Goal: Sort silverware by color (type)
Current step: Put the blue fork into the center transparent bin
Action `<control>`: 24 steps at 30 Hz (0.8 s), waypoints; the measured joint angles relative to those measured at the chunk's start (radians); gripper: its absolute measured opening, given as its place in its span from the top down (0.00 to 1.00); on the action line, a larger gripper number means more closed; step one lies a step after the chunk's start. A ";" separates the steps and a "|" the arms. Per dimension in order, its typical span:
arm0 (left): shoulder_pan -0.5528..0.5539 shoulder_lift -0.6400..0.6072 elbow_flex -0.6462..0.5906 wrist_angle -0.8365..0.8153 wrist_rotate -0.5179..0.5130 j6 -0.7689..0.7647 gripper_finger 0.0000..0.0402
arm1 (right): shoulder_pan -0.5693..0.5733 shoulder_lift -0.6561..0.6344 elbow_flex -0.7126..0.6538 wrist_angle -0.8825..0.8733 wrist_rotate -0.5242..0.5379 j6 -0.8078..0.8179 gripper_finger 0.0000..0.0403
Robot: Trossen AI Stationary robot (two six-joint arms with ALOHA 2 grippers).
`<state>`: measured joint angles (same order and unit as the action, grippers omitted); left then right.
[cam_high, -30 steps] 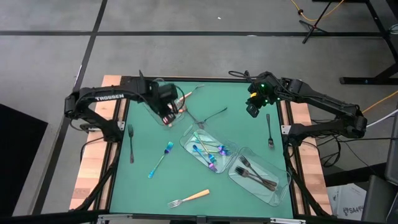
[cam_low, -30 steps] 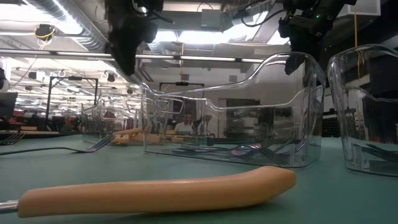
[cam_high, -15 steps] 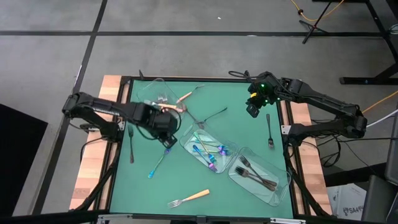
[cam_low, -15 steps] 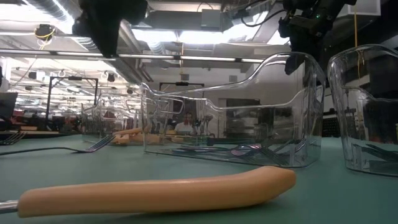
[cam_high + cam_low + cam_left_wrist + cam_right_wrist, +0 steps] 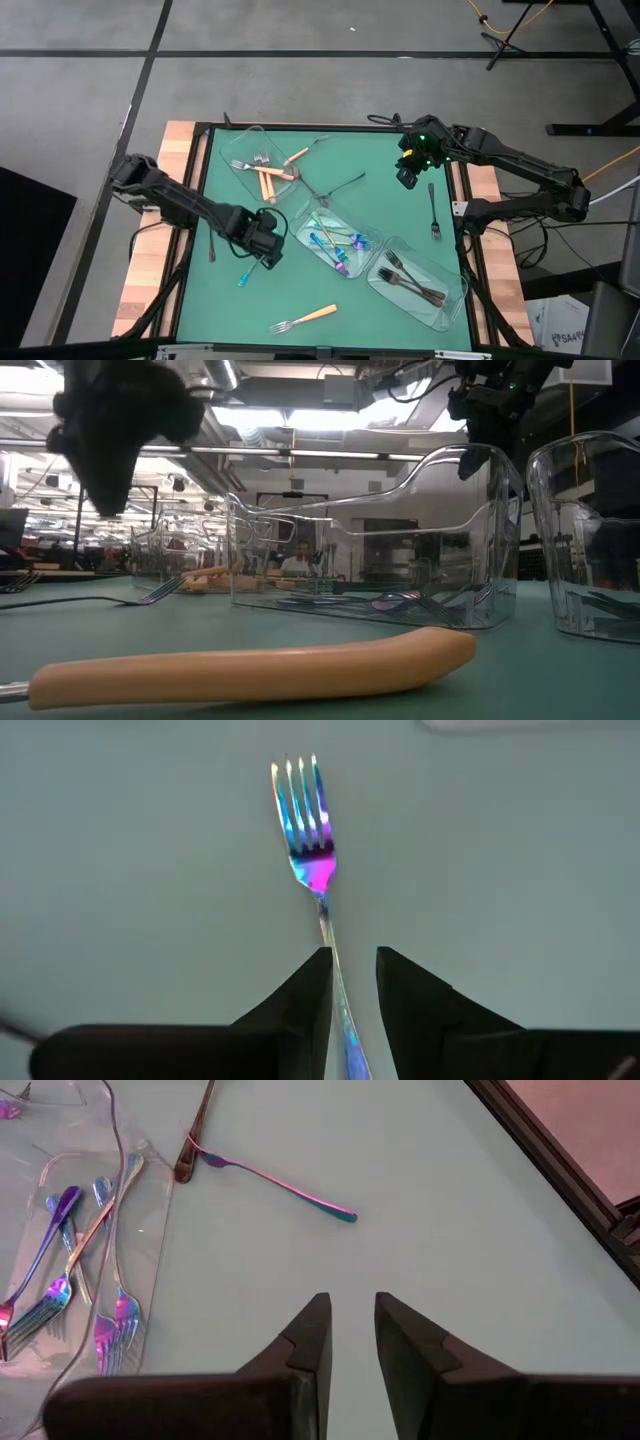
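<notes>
Green table mat [image 5: 225, 300]: bare near the front left corner and along the back right, crowded in the middle.

Three clear trays. Back-left tray [image 5: 243, 148] holds orange-handled forks [image 5: 268, 176]. Middle tray [image 5: 300, 228] holds iridescent pieces [image 5: 330, 245]. Front-right tray [image 5: 455, 290] holds dark forks [image 5: 410, 280]. In the low view the tray walls blur their contents.

Left gripper [image 5: 262, 243] moves well above the mat beside the middle tray. It covers most of a loose iridescent fork [image 5: 305, 820]. In the wrist view the fingers stand slightly apart, well above the handle, not clamped. The handle end is cut off.

Right gripper [image 5: 407, 176] waits near the back right edge, fingers slightly apart, nothing between them.

Loose: orange fork [image 5: 303, 318] at the front edge, dark forks at the left edge [image 5: 211, 228] and right edge [image 5: 433, 210], two thin pieces [image 5: 335, 186] crossed mid-back, colour hard to tell from above.
</notes>
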<state>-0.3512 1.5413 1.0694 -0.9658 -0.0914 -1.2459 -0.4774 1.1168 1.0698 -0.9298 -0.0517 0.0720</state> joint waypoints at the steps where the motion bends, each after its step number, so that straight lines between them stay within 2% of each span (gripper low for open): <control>1: -0.004 0.014 -0.010 0.011 0.000 0.001 0.81 | 0.000 0.000 0.000 0.000 0.000 0.000 0.83; 12: -0.010 0.132 -0.032 0.021 0.000 -0.001 0.81 | 0.000 0.000 0.000 0.000 0.000 0.000 0.83; 24: -0.010 0.192 -0.034 0.064 -0.008 0.000 0.81 | 0.000 0.000 0.000 0.000 0.000 0.000 0.83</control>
<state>-0.3614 1.7337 1.0355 -0.9021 -0.0990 -1.2457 -0.4774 1.1166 1.0698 -0.9302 -0.0517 0.0721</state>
